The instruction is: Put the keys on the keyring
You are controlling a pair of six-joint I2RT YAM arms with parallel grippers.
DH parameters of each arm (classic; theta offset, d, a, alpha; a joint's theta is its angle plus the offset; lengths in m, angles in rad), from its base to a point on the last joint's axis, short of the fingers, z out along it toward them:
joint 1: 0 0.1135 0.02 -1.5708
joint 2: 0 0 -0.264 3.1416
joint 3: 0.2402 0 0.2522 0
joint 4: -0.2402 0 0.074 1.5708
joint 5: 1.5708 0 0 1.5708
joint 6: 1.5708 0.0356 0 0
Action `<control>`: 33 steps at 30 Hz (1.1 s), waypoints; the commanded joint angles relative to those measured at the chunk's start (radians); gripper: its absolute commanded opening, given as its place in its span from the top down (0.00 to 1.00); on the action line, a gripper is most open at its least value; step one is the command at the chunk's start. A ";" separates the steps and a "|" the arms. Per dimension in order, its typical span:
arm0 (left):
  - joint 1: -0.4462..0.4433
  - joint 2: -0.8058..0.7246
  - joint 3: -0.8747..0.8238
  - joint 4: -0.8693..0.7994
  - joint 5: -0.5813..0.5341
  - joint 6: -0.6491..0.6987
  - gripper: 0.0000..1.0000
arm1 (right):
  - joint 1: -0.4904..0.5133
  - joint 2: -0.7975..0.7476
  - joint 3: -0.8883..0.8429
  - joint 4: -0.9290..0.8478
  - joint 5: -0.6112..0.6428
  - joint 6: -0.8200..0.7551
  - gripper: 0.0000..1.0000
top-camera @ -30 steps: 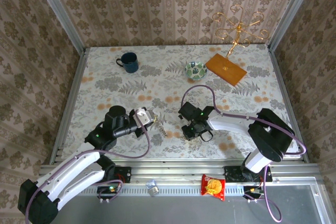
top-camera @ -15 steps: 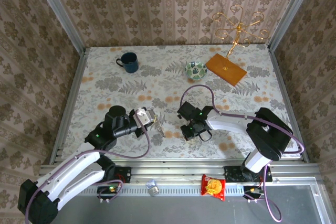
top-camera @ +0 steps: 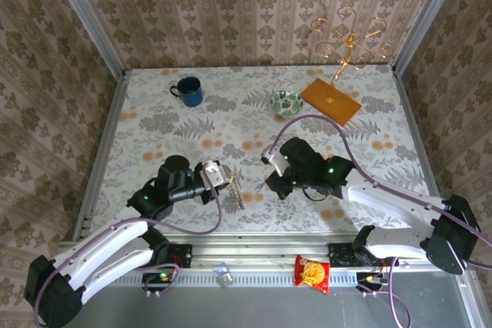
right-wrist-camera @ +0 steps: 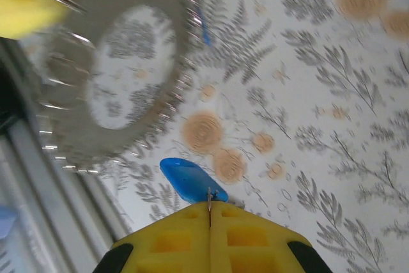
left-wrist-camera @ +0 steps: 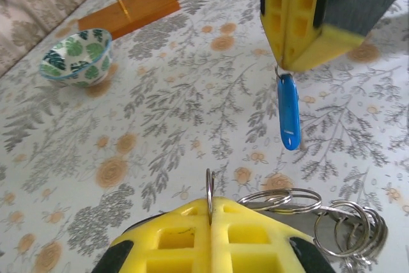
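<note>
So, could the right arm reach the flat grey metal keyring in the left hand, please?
Probably yes: the right hand, shut on a small blue-headed key, hangs close to the keyring, with nothing visible between them.

- Dark blue mug (top-camera: 187,91), far left of the table, handle pointing left
- Green leaf-patterned bowl (top-camera: 287,102), far centre, upright
- Orange wooden slab (top-camera: 330,101) just right of the bowl, gold wire stand (top-camera: 350,40) rising from it
- Red snack packet (top-camera: 312,273) on the near rail
- Leaf-print tablecloth (top-camera: 154,124), patterned wallpaper (top-camera: 231,13) on three sides
</note>
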 commanded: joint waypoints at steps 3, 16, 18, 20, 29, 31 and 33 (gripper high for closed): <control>-0.055 0.042 0.056 0.068 0.057 0.005 1.00 | 0.004 -0.041 -0.018 0.002 -0.149 -0.129 1.00; -0.145 0.122 0.058 0.128 0.051 0.019 1.00 | 0.005 0.002 0.019 -0.011 -0.251 -0.206 1.00; -0.149 0.123 0.058 0.128 0.047 0.021 1.00 | 0.005 0.020 0.032 -0.007 -0.259 -0.208 1.00; -0.154 0.123 0.059 0.128 0.042 0.021 1.00 | 0.005 0.038 0.047 0.001 -0.271 -0.206 1.00; -0.182 0.136 0.060 0.135 0.010 0.015 1.00 | 0.011 0.085 0.072 0.070 -0.293 -0.180 1.00; -0.184 0.138 0.060 0.134 0.005 0.013 1.00 | 0.014 0.090 0.074 0.075 -0.294 -0.179 1.00; -0.187 0.139 0.060 0.134 0.001 0.012 1.00 | 0.015 0.094 0.076 0.073 -0.293 -0.181 1.00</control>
